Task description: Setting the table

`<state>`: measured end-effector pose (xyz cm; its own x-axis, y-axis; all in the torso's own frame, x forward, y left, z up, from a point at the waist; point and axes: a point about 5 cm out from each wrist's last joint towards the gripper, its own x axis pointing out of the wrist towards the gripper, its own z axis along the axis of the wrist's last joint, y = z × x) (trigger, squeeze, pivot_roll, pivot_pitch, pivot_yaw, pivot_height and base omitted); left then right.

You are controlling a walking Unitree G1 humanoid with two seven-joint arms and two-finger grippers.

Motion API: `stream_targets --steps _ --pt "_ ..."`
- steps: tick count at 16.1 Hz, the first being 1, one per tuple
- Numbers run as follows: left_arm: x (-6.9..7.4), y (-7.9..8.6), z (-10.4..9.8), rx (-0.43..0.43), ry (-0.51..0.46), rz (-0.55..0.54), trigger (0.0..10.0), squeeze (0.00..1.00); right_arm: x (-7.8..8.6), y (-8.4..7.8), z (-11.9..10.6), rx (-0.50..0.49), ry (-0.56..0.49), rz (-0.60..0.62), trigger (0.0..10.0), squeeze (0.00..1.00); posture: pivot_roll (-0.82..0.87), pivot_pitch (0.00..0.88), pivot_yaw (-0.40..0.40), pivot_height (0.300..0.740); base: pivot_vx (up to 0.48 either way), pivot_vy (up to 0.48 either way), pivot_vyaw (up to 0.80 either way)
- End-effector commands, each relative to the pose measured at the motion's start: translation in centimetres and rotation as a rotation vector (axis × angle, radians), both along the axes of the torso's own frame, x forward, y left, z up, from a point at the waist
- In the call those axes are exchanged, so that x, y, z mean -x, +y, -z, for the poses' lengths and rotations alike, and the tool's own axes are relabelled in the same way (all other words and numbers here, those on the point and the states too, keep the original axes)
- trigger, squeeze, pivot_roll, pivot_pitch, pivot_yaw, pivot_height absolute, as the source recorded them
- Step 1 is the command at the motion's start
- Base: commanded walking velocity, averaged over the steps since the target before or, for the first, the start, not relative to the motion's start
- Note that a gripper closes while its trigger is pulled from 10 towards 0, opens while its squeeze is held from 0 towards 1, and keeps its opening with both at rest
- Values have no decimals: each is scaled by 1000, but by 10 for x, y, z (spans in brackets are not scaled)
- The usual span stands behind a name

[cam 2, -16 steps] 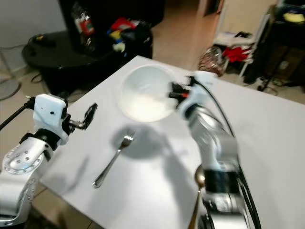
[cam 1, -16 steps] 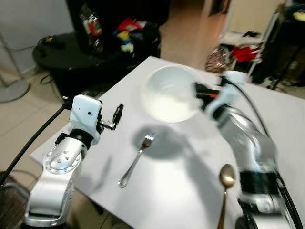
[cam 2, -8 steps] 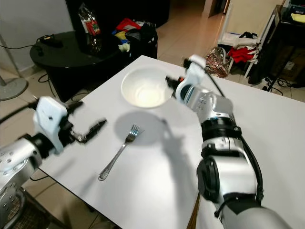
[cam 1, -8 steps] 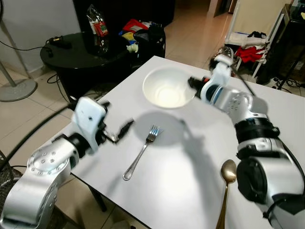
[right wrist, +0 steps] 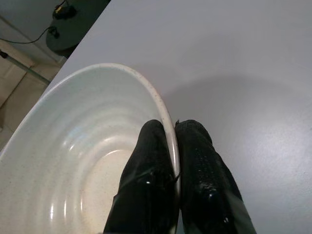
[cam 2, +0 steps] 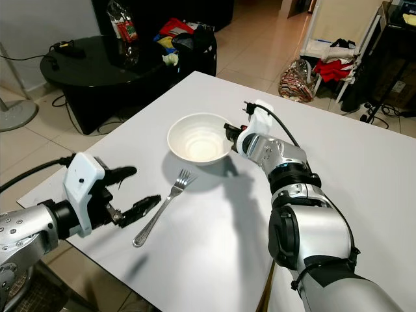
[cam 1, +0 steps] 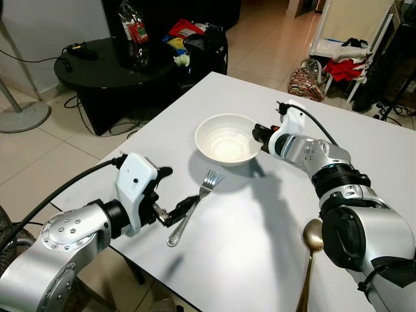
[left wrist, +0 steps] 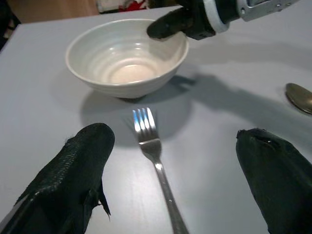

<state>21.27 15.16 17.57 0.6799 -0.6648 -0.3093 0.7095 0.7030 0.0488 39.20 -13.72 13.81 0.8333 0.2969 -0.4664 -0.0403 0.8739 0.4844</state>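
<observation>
Surface [cam 1: 214,253]: white, in a lived-in room, tiled floor and a dark round side table far left.
Bowl [cam 1: 227,137]: white, empty, far centre, resting on the surface; likely the centre of the place setting.
Right gripper [right wrist: 174,146]: jaws closed on the bowl's right rim, one finger inside, one outside, a pinch suited to carrying it.
Left gripper [left wrist: 173,161]: jaws open wide astride the fork, not touching, apparently lined up to grasp.
Fork [cam 1: 192,207]: near-left of bowl, tines toward it.
Spoon [cam 1: 310,246]: near right, well apart.
</observation>
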Motion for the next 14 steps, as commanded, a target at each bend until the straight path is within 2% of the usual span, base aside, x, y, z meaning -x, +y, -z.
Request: stream_targets --steps 1,5,11,12,14 --pt "3 -1 -1 -9 13 19 10000 0 -6 5 -15 -23 -58 -12 10000 0 126 23 0 740 0 0 0" --pt "5 0 1 -12 46 30 10000 0 -2 8 -6 -84 -8 -25 10000 0 125 19 5 740 0 0 0" --pt "1 1 -1 -14 39 28 10000 0 1 10 2 -88 7 -26 10000 0 129 18 16 740 0 0 0" --pt "1 2 -1 -17 40 28 10000 0 1 11 1 -100 8 -38 10000 992 130 15 17 740 0 0 0" --pt "1 3 -1 -19 39 28 10000 0 0 11 -1 -109 4 -51 10000 1000 130 12 18 740 0 0 0"
